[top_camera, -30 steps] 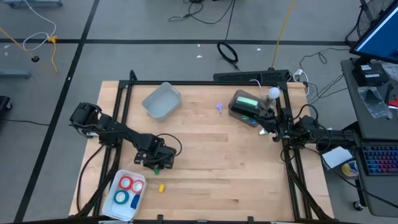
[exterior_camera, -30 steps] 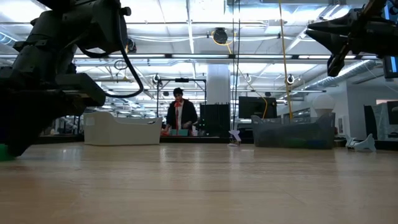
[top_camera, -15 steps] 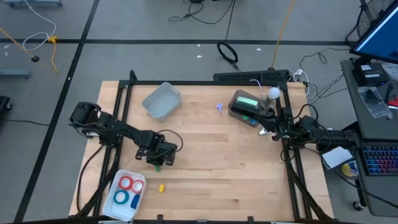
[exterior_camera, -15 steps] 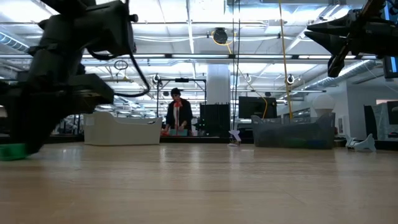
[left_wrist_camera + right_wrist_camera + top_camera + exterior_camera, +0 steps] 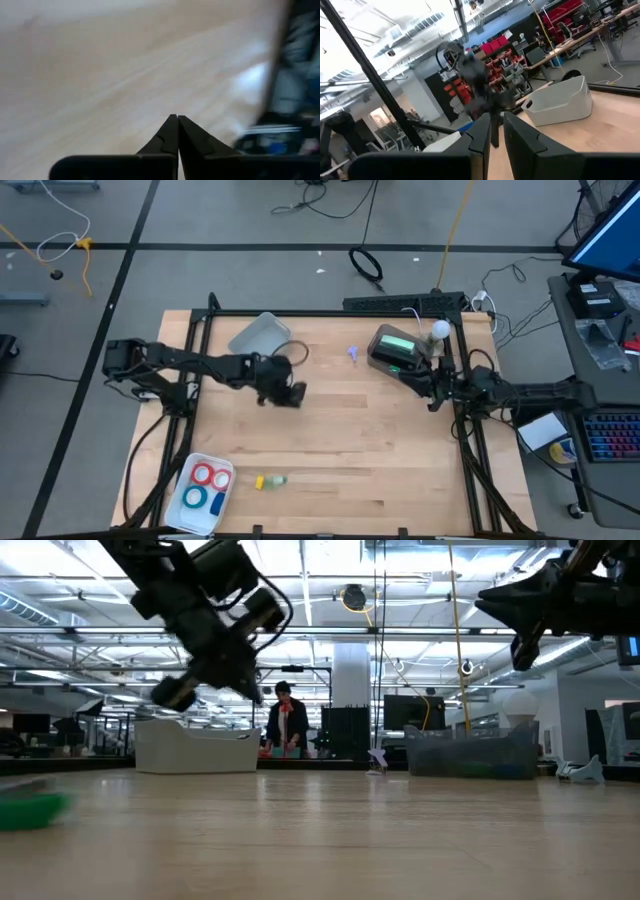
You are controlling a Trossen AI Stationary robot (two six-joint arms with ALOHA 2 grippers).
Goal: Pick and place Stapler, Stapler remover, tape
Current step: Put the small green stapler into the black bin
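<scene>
My left gripper [image 5: 292, 395] [image 5: 175, 117] hovers shut and holding nothing above the middle of the table, high up in the low view [image 5: 166, 696]. A small green thing [image 5: 279, 479] [image 5: 30, 810] lies flat on the wood near the near edge, beside a small yellow piece [image 5: 260, 481]. Red tape rolls [image 5: 211, 476] and blue tape rolls [image 5: 203, 500] lie in a white tray [image 5: 185, 517] at the near left corner. My right gripper [image 5: 432, 395] [image 5: 495, 122] waits raised at the right edge, fingers a little apart.
A white bin [image 5: 258, 340] stands at the far left of the table. A grey bin [image 5: 393, 352] with something green in it stands at the far right. A small purple thing [image 5: 353, 353] lies between them. A person stands far behind the table [image 5: 287, 725].
My left gripper has risen from the near left part of the table and swung toward the far edge and the table's middle. The green thing that was at its fingertips now lies on the wood beside the yellow piece, closer to the near edge.
</scene>
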